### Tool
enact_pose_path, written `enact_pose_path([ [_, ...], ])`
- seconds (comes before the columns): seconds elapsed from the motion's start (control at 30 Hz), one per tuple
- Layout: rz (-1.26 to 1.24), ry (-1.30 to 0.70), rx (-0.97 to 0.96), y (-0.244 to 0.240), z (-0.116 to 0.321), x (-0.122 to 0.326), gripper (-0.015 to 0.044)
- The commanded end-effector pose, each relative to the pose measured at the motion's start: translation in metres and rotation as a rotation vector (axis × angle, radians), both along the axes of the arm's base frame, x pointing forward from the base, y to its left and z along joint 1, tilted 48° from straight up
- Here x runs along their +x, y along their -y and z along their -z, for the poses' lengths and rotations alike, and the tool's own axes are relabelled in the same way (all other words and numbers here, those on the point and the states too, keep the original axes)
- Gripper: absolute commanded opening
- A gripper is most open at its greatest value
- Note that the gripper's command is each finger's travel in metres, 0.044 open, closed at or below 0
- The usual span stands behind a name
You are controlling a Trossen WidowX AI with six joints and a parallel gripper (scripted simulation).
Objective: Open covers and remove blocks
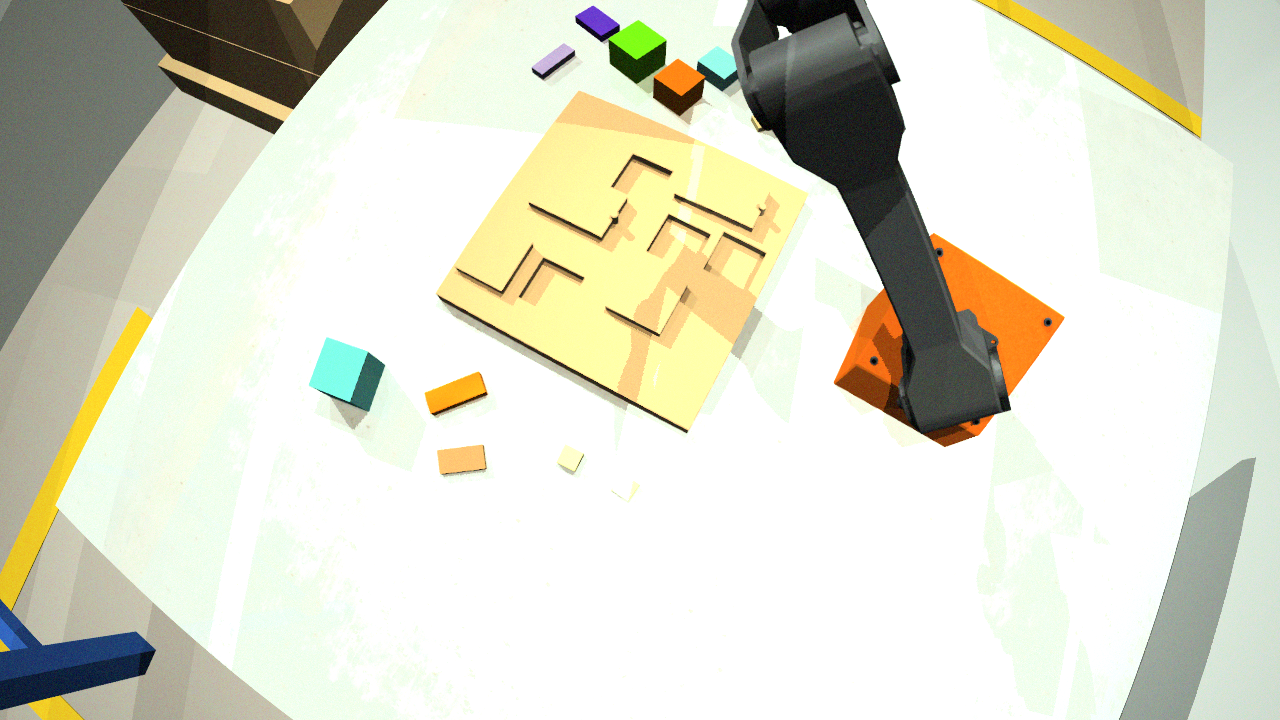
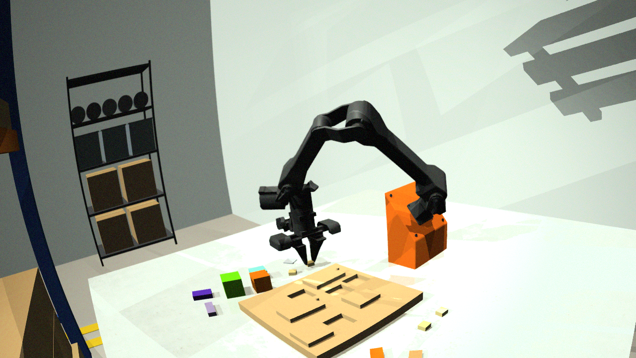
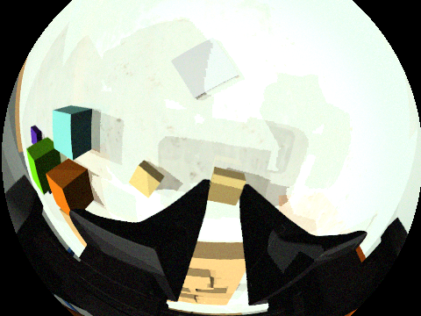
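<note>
My gripper (image 2: 310,260) (image 3: 224,187) is shut on a small tan block (image 2: 310,264) (image 3: 227,193). It is low at the table just beyond the board; I cannot tell whether the block touches the table. The arm hides the fingers in the top view. The tan puzzle board (image 1: 572,120) (image 2: 258,305) has several wells showing, which look empty. A pinned cover (image 1: 572,207), another pinned cover (image 1: 711,198) and two plain covers (image 1: 492,266) (image 1: 648,307) stand beside the wells. Another tan block (image 2: 292,272) (image 3: 146,179) lies near the held one. Two pale blocks (image 1: 570,458) (image 1: 626,489) lie off the board's near side.
Beyond the board are a green cube (image 1: 636,51), an orange cube (image 1: 678,85), a light blue cube (image 1: 718,67), two purple bars (image 1: 597,22) (image 1: 554,60) and a flat grey piece (image 2: 289,261) (image 3: 202,68). A teal cube (image 1: 344,368) and two orange bars (image 1: 456,392) (image 1: 461,459) lie nearer.
</note>
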State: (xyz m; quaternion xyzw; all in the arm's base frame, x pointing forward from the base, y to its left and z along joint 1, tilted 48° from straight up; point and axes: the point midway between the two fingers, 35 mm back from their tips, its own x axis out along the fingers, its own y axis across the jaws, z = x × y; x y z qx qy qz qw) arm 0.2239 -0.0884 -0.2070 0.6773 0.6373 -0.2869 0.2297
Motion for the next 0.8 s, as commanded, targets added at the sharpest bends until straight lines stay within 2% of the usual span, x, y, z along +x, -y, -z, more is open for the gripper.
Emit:
enact_pose_path([
  [0.0,0.005,-0.002,0.005,-0.006,0.003,-0.001,0.0080],
  [0.1,0.005,-0.002,0.005,-0.007,0.005,-0.001,0.0080],
  [0.57,-0.001,-0.001,0.002,-0.003,0.002,-0.001,0.0440],
  [0.77,0.001,-0.002,0.000,0.011,-0.010,0.000,0.0440],
])
